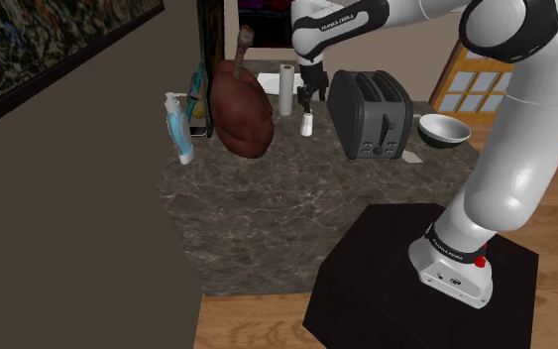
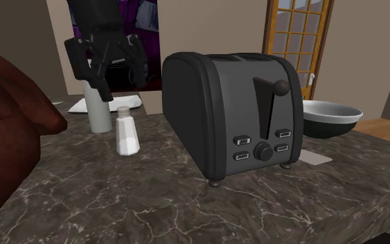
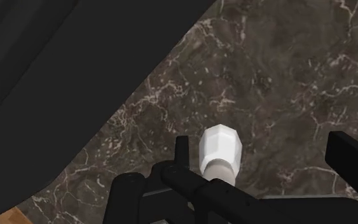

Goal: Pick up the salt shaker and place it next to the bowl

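Note:
A small white salt shaker (image 1: pixel 307 124) with a grey cap stands upright on the dark marble counter (image 1: pixel 267 208), beside the black toaster (image 1: pixel 371 115). My black gripper (image 1: pixel 310 96) hangs open just above it. The second exterior view has the shaker (image 2: pixel 127 132) below the spread gripper (image 2: pixel 117 77), apart from it. From the wrist, the shaker (image 3: pixel 220 150) lies between the fingers of the gripper (image 3: pixel 266 156), closer to one finger, and neither touches it. The dark bowl (image 1: pixel 443 130) with a pale inside sits past the toaster's other side.
A white cylinder (image 1: pixel 286 89) stands just behind the shaker. A big reddish-brown object (image 1: pixel 242 109) and a pump bottle (image 1: pixel 179 124) sit toward the shoulder view's left. The toaster (image 2: pixel 235 111) separates shaker and bowl (image 2: pixel 332 118). A flat white card (image 2: pixel 315 159) lies near the bowl.

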